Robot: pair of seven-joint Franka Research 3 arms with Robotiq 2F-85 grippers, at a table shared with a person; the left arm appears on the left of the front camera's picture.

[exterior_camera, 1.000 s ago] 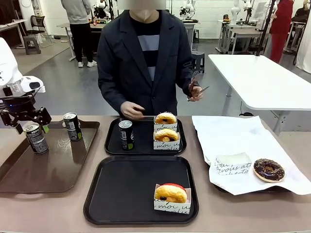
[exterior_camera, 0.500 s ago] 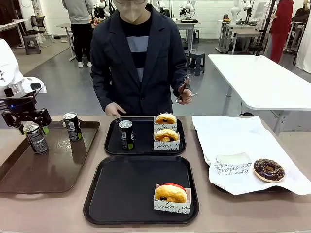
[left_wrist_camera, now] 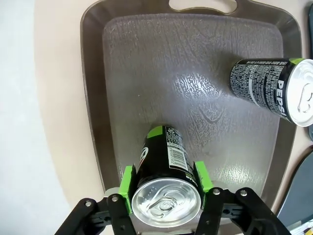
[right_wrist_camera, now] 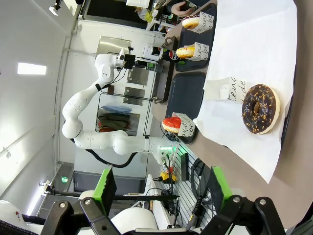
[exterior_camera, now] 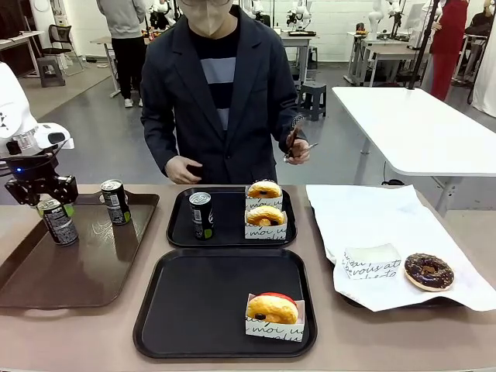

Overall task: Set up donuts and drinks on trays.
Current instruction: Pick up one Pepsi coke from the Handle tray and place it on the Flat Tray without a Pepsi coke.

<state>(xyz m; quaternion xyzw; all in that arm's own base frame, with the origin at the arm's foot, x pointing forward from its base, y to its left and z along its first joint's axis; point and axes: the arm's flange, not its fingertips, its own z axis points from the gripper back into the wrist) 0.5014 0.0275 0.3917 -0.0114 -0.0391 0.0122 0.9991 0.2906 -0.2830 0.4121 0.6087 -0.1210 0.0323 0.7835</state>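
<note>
Front view: left gripper (exterior_camera: 53, 206) was clamped on the held can (exterior_camera: 60, 223), pads on opposite sides just under the silver top. The can stood on the brown tray (exterior_camera: 77, 267), directly below the gripper. Long axis vertical, top up. A top-down grip near the rim probably suits a straight lift off the tray without tipping. A second can (exterior_camera: 115, 201) stood upright just beside the gripper, toward the table middle. The far black tray (exterior_camera: 177, 232) already had a drink (exterior_camera: 201, 215) and two sleeved donuts (exterior_camera: 265, 203). The near black tray (exterior_camera: 151, 310) had one donut (exterior_camera: 272, 308) and no can, so the held can is likely meant for it. Both trays were well off to the gripper's inner side.

Left wrist view: looked straight down the can's axis, lid facing the camera. Green pads (left_wrist_camera: 128, 183) were tight on both sides of the body with no gap. The base looked still on the tray, though I couldn't be sure.

Right wrist view: right gripper (right_wrist_camera: 161, 186) had its jaws spread wide with nothing between them. A chocolate donut (right_wrist_camera: 259, 108) lay flat on white paper (right_wrist_camera: 254, 44), well ahead of the fingers, hole facing up.
</note>
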